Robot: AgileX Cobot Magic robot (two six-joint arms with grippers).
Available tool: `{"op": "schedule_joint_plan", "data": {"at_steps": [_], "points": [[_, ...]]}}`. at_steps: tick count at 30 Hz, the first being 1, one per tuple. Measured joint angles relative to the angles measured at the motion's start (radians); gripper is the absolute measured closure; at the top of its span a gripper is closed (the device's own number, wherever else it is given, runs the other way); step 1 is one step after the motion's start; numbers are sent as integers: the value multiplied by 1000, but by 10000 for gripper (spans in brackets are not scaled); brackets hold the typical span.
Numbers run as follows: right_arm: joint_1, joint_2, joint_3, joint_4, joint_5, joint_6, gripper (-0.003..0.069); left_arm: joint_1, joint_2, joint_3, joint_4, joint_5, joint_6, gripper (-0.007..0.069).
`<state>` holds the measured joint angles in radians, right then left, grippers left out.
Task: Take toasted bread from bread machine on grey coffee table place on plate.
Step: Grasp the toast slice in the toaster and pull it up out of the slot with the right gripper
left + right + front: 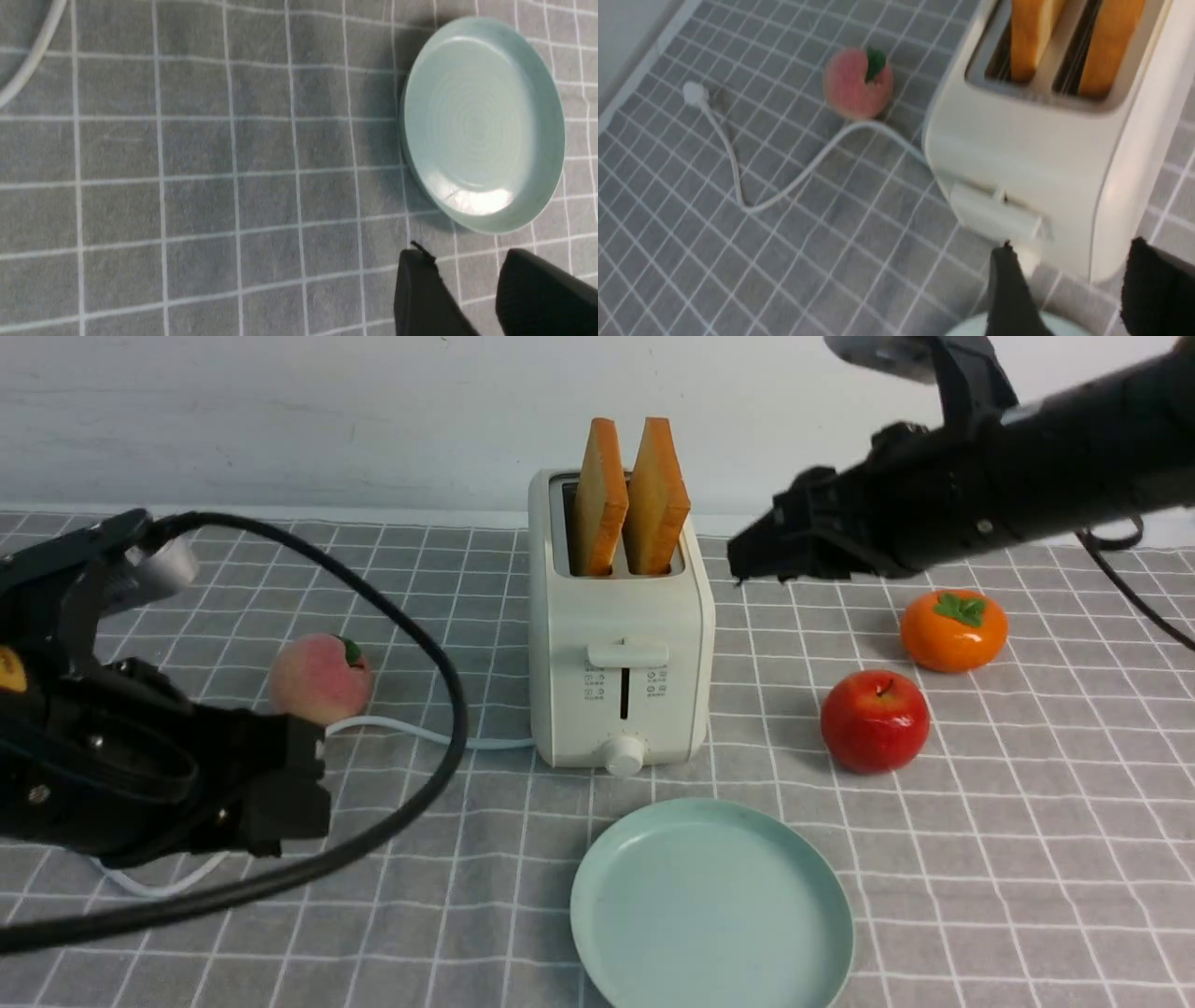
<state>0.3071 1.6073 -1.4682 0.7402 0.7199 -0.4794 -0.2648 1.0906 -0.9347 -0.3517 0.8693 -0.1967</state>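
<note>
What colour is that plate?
The plate is plain pale mint green, clearest in the left wrist view.

The left arm [93, 775] and right arm [1027, 476] are matte black with small silver screws [38, 793]. A thick black cable [448, 709] loops around the left tool [303, 784]; a thin black cable [1134, 597] hangs behind the right tool [752, 555].
</note>
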Motion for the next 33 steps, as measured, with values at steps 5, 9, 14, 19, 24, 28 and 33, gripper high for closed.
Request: {"op": "schedule_joint_plan", "data": {"at_steps": [5, 9, 14, 19, 24, 28, 33], "points": [[0, 175, -217, 9, -80, 0, 167, 0, 55, -3, -9, -19, 0, 369], [0, 308, -315, 55, -157, -2, 131, 0, 59, -3, -10, -19, 0, 356], [0, 423, -369, 103, -192, -71, 129, 0, 59, -3, -10, -12, 0, 353], [0, 460, -374, 112, -191, -120, 180, 0, 59, -3, -11, 3, 0, 351], [0, 444, -374, 112, -187, -156, 371, 0, 59, -3, -26, 15, 0, 351], [-3, 394, -374, 112, -193, -224, 555, 0, 59, -3, -49, 21, 0, 351], [-48, 251, -396, 113, -144, -244, 549, 0, 59, -3, -54, 42, 0, 351]]}}
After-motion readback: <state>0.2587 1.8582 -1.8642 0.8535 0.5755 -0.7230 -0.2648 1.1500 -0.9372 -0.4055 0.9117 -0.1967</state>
